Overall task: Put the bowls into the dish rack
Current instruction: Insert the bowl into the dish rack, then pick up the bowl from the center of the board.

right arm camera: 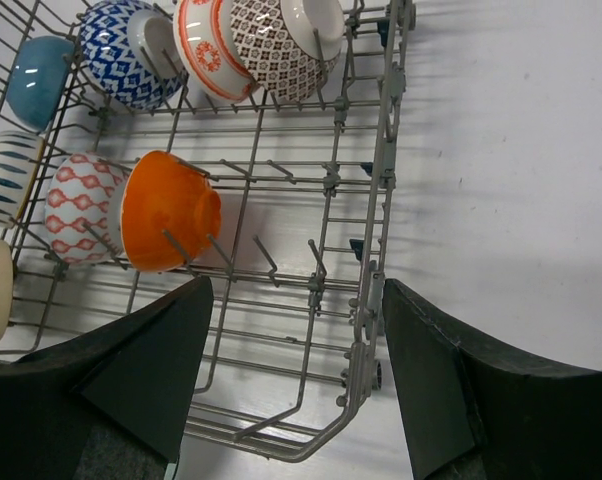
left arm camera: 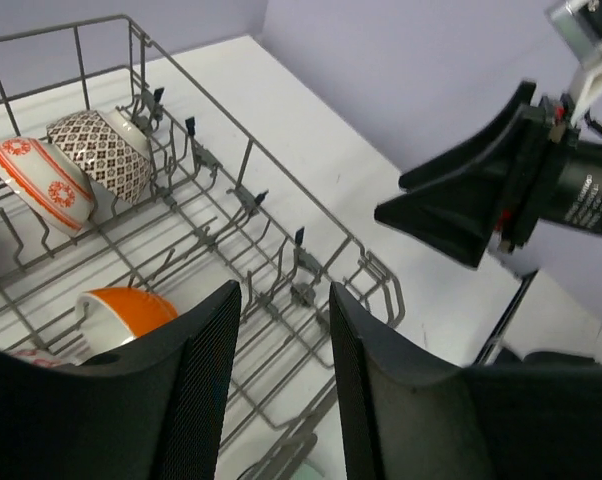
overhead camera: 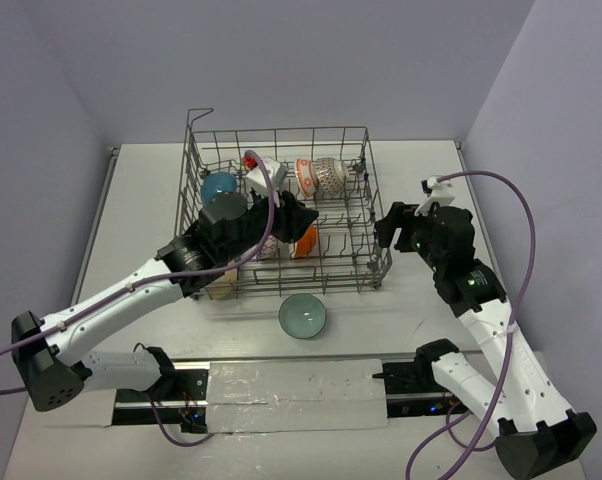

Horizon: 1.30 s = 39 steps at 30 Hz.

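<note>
The left arm reaches from the near left corner out over the dish rack [overhead camera: 278, 131], a grey wire basket standing mid-table on the white table [overhead camera: 131, 200]. The left end effector [left arm camera: 284, 295] hangs above the rack's near row. Its fingers are apart, with only rack wire showing between them, and the orange bowl [left arm camera: 126, 312] lies below it.

Inside the rack the bowls sit on edge among the tines. The far row, left to right, holds a plain blue bowl [right arm camera: 36, 80], a blue-and-white patterned bowl [right arm camera: 131, 60], a red-and-white bowl [right arm camera: 206, 50] and a brown-patterned bowl [right arm camera: 281, 40]. The near row holds a striped bowl [right arm camera: 6, 175] and a red lattice bowl [right arm camera: 76, 205], then the orange one.

A pale teal bowl [overhead camera: 302, 316] stands upright on the table just in front of the rack's near side.

The right end effector [right arm camera: 293, 290] hovers beside the rack's right wall, spread wide and holding nothing.
</note>
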Tool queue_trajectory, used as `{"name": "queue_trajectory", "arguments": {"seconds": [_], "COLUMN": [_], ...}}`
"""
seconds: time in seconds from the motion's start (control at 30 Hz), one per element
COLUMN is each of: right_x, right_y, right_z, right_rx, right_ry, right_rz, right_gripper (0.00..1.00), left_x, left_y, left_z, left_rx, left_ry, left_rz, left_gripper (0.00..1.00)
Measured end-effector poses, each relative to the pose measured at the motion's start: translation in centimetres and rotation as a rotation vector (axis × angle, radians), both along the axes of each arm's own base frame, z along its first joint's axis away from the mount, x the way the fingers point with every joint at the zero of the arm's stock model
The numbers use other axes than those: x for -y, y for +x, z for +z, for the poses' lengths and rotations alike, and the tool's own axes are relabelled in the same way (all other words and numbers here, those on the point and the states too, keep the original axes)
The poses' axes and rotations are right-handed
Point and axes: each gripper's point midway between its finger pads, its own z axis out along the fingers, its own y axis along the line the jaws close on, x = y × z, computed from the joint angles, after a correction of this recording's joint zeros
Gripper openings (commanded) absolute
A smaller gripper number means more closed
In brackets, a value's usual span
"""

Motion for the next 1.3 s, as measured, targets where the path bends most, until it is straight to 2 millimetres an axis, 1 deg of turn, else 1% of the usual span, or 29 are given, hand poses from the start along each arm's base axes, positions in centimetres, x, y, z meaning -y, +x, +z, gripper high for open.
{"name": "queue_trajectory", "arguments": {"seconds": [0.03,0.1,0.17,0.23,0.3,0.4,0.43,0.47,0.5,0.53,0.6,0.67,0.73,0.8,0.87,0.93,1.13,1.3], "right_x": [0.1,0.4,0.7,1.0,1.1,1.3,1.4,1.5,1.6,1.7,1.8,1.9,1.9,1.9,1.9,1.9,1.9,1.8], "right_y": [0.0,0.0,0.0,0.1,0.1,0.2,0.2,0.1,0.1,0.1,0.0,0.0,0.0,0.0,0.0,0.0,0.0,0.0], "right_z": [0.0,0.1,0.1,0.1,0.1,0.2,0.2,0.3,0.4,0.5,0.7,0.8,0.8,0.8,0.8,0.8,0.8,0.8], "right_rx": [0.002,0.008,0.010,0.011,0.011,0.014,0.016,0.020,0.024,0.027,0.035,0.040,0.040,0.040,0.040,0.040,0.039,0.038], "right_ry": [0.000,-0.002,-0.004,-0.005,-0.005,-0.007,-0.007,-0.007,-0.008,-0.008,-0.008,-0.007,-0.007,-0.007,-0.007,-0.007,-0.007,-0.006], "right_rz": [-0.004,-0.022,-0.043,-0.059,-0.068,-0.082,-0.085,-0.089,-0.093,-0.096,-0.103,-0.106,-0.107,-0.107,-0.106,-0.106,-0.105,-0.103], "right_gripper": [0.77,0.77,0.78,0.78,0.79,0.80,0.80,0.80,0.80,0.80,0.80,0.80,0.80,0.80,0.80,0.80,0.80,0.80], "left_x": [0.0,0.0,0.3,0.6,0.6,0.6,0.7,0.9,1.1,1.1,1.3,1.3,1.0,0.7,0.6,0.5,0.8,1.0], "left_y": [-0.4,-1.4,-2.9,-5.1,-7.2,-9.6,-10.3,-11.0,-11.9,-12.4,-14.0,-15.5,-16.6,-17.1,-17.4,-17.7,-18.0,-18.8], "left_z": [0.3,0.2,-0.6,-2.2,-4.2,-7.0,-7.9,-8.8,-10.2,-11.1,-13.8,-16.4,-18.7,-20.4,-21.4,-22.1,-23.1,-25.4], "left_rx": [0.011,0.016,0.008,-0.017,-0.051,-0.091,-0.104,-0.115,-0.129,-0.138,-0.164,-0.192,-0.220,-0.240,-0.253,-0.260,-0.260,-0.275], "left_ry": [0.026,0.097,0.166,0.247,0.330,0.439,0.473,0.504,0.549,0.578,0.666,0.743,0.813,0.861,0.890,0.907,0.930,0.996], "left_rz": [-0.017,-0.058,-0.109,-0.178,-0.236,-0.305,-0.325,-0.345,-0.371,-0.385,-0.427,-0.469,-0.497,-0.512,-0.519,-0.526,-0.535,-0.553], "left_gripper": [0.45,0.44,0.44,0.45,0.46,0.46,0.47,0.51,0.53,0.53,0.54,0.55,0.56,0.58,0.58,0.58,0.58,0.58]}}
